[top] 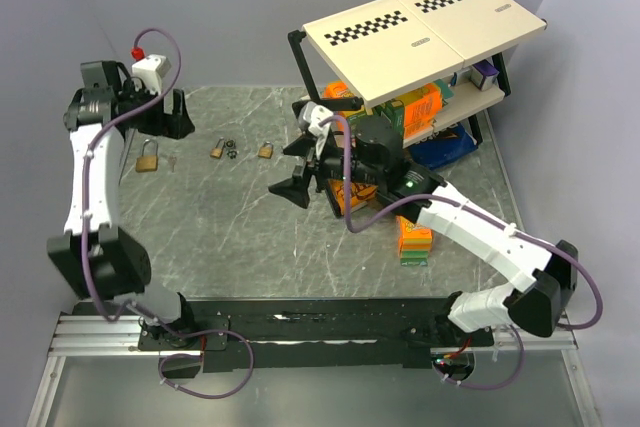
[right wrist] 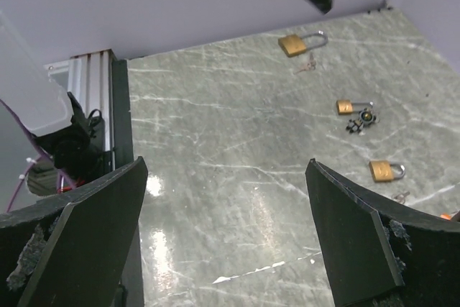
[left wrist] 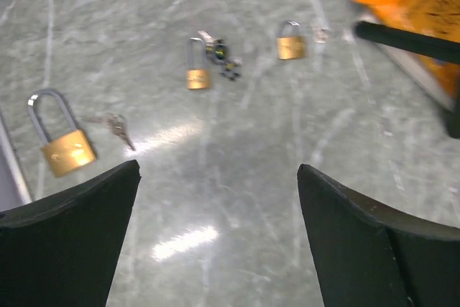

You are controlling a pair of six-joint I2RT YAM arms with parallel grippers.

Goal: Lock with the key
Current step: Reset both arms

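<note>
Top external: big padlock lies at 10 o'clock on tabletop, loose key just beside it at 3 o'clock. Mid padlock and small padlock sit further along at 3 o'clock. Left claw released, empty, at 1 o'clock of big padlock. Right claw released, empty, well apart. Step looks like key pickup. Suggest low approach, pinching the bow only and leaving the blade free. Thin metal on slick stone will likely skid.

Claw spread wide; nearest padlock, perhaps a key beside
</note>
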